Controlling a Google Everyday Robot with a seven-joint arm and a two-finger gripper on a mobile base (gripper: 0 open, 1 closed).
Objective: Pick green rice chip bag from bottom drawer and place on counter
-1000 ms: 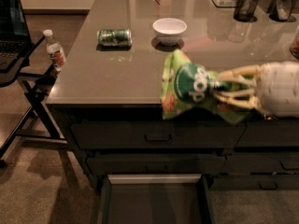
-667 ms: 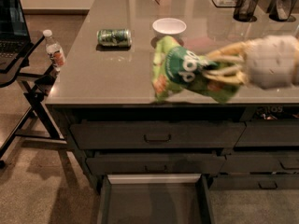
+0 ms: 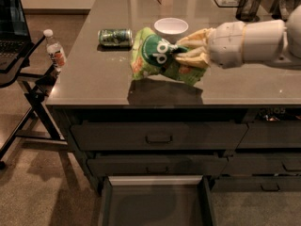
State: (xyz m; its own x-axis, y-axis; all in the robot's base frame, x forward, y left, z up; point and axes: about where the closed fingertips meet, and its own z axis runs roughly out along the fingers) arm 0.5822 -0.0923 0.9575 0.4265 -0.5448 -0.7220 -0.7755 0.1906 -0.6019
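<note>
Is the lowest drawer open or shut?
Open: the bottom drawer is pulled out, its dark inside showing. The gripper holds the green rice chip bag over the counter.

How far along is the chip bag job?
Done: the green rice chip bag is out of the open bottom drawer. In hand: the claw is shut on it, holding it over the counter, ahead of the white bowl. Left: set it down, open the claw, pull back.

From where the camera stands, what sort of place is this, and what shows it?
Probably a kitchen or break room: a stone-like counter over handled drawers, with a white bowl and a green drink can on it. The gripper holds the green rice chip bag above that counter.
</note>
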